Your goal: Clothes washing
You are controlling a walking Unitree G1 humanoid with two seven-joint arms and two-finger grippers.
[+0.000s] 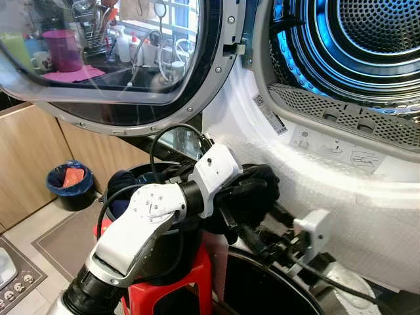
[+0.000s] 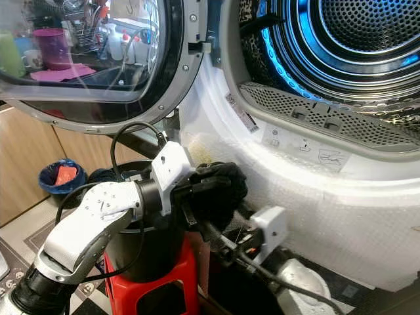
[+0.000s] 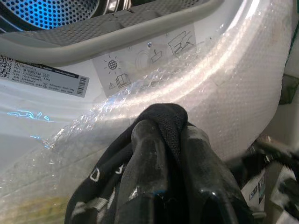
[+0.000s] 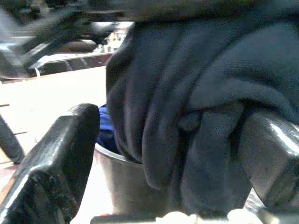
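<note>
Washer [image 1: 328, 164]: standing open, its door [image 1: 118, 59] swinging out to the left.
Bucket [image 2: 141, 252]: sitting on a red stool [image 2: 174, 279].
Garment [image 1: 252, 190]: hanging below the drum opening, above the bucket.
Left gripper [image 3: 170, 163]: pinching the garment.
Right gripper [image 4: 163, 154]: spreading wide around the garment.

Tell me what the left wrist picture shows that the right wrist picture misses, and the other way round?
The left wrist view alone shows the machine's white front, wrapped in bubble wrap, with its barcode label and the blue-lit drum above. The right wrist view alone shows the dark bucket under the hanging cloth, with something blue inside it. Both show the same black garment: the left tool is shut on a fold of it, while the right tool stands open around its hanging bulk.
</note>
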